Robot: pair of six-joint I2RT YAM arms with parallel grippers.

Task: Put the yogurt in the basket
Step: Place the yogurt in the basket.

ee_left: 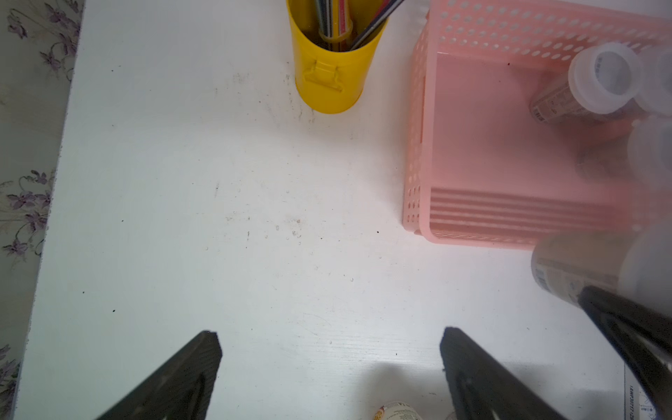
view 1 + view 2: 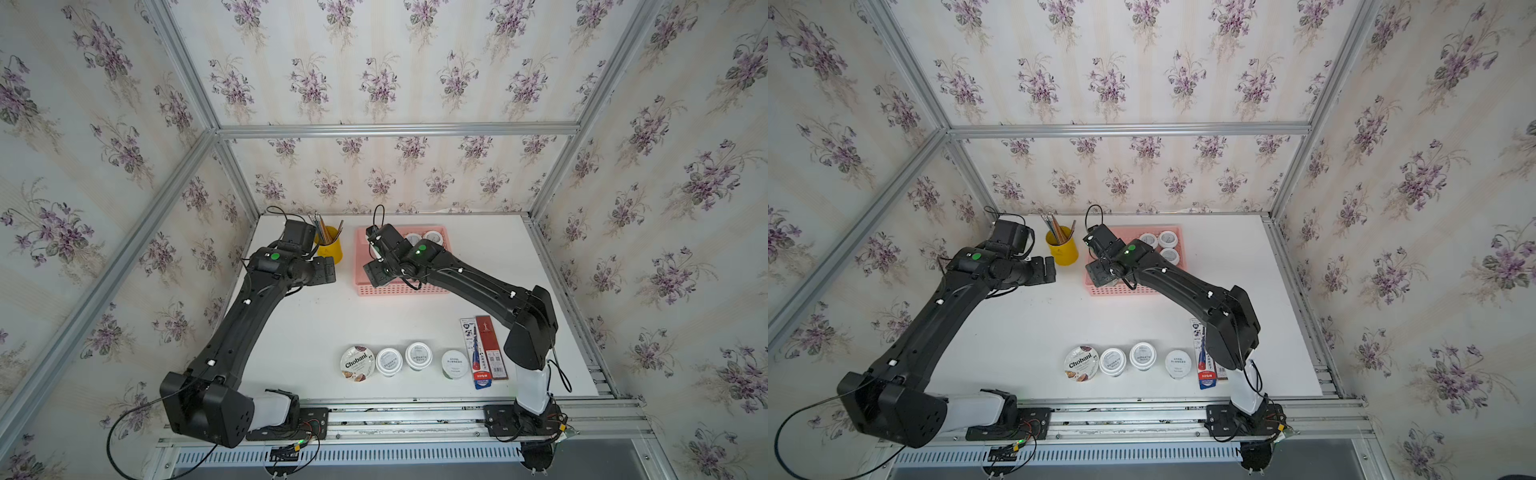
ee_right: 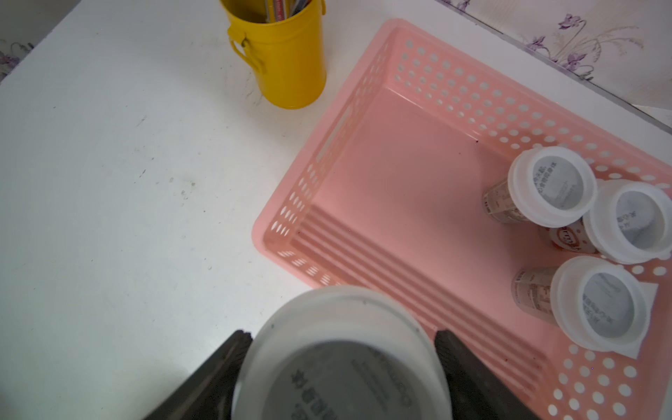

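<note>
My right gripper (image 3: 343, 334) is shut on a yogurt cup (image 3: 342, 367) with a white, grey-printed lid, held above the near left edge of the pink basket (image 3: 454, 87). Three like cups (image 3: 552, 185) (image 3: 632, 222) (image 3: 603, 305) stand in the basket's far right part. Near the table's front edge, in both top views, is a row of yogurt: the Chobani cup (image 2: 357, 362), two white-lidded cups (image 2: 388, 361) (image 2: 418, 355) and a pale-green-lidded cup (image 2: 454, 363). My left gripper (image 1: 331, 336) is open over bare table, left of the basket (image 1: 527, 32), holding nothing.
A yellow pencil cup (image 2: 329, 247) stands just left of the basket (image 2: 401, 291), between my two wrists. Flat red and blue packets (image 2: 484, 351) lie at the row's right end, beside my right arm's base. Aluminium rails and wallpapered walls close in the white table (image 2: 324, 328).
</note>
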